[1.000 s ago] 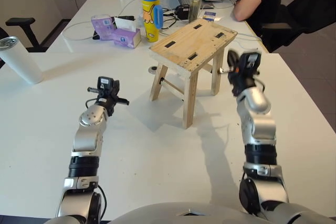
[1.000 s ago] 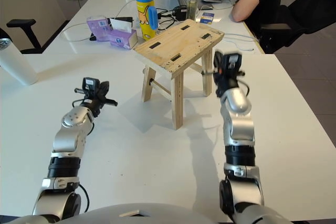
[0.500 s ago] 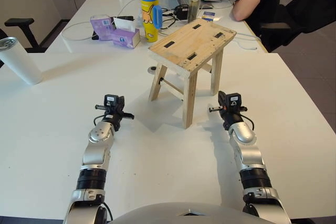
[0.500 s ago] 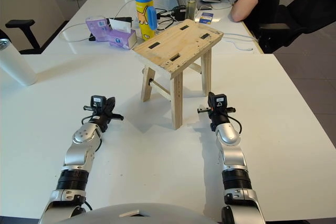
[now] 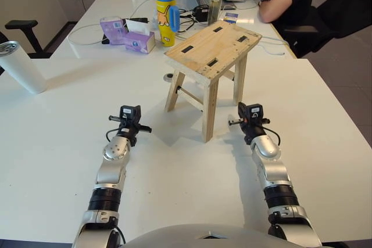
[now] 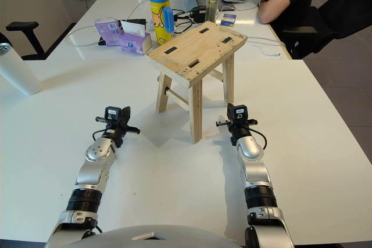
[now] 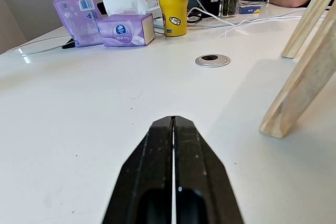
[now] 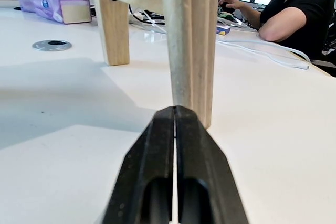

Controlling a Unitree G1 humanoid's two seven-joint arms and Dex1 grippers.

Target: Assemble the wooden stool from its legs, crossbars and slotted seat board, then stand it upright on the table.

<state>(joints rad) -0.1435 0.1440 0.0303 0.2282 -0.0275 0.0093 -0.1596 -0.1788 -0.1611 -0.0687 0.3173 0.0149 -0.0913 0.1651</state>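
The assembled wooden stool (image 5: 212, 45) stands upright on the white table (image 5: 174, 184), its slotted seat board on top and crossbars between the legs. My left gripper (image 5: 129, 127) rests low on the table to the stool's left, fingers (image 7: 157, 150) pressed shut and empty, well apart from the nearest leg (image 7: 304, 85). On the stool's right my right gripper (image 5: 250, 123) lies on the table, shut and empty, its tip (image 8: 174, 116) pointing at a stool leg (image 8: 191, 40) a short way ahead.
A yellow cup (image 5: 167, 18), purple tissue boxes (image 5: 128, 33), cables and a bottle (image 5: 215, 4) sit behind the stool. A white tumbler (image 5: 20, 65) stands at far left. A cable grommet (image 7: 212, 60) lies near the stool. A seated person's arm (image 5: 279, 4) rests at the far right table.
Both arms came down and back toward me from beside the stool to the table surface. The right gripper dropped from the seat's edge to near the leg's foot. The stool stayed still.
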